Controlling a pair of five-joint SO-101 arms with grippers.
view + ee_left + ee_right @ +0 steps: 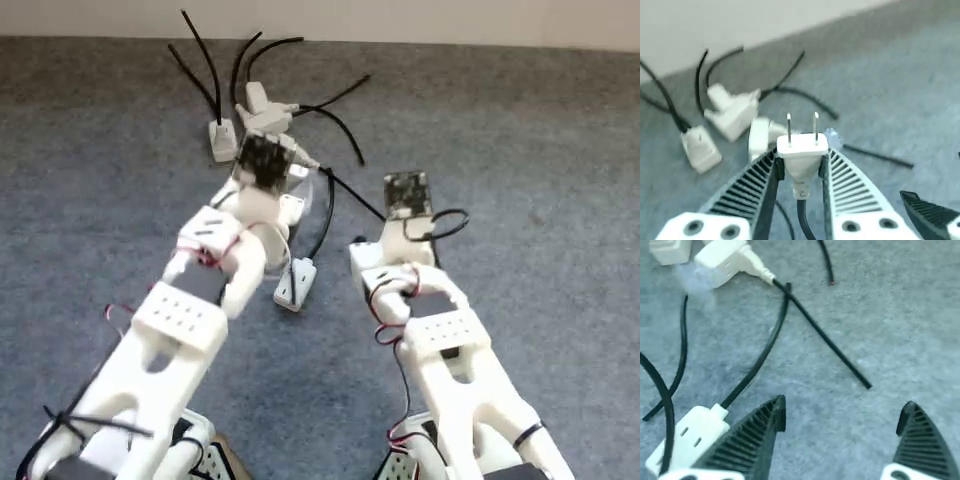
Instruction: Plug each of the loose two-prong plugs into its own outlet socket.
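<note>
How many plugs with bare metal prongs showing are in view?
1. The white two-prong plug on a black cord sits clamped in the left gripper, prongs pointing away from the wrist. The white connectors on the grey carpet beyond may hide other prongs.

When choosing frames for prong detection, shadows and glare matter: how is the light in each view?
High view: soft even light, faint shadow by the socket. Left wrist view: the plug in the left pincer evenly lit, prongs free of glare. Right wrist view: a pale hazy patch beside the white connector.
</note>
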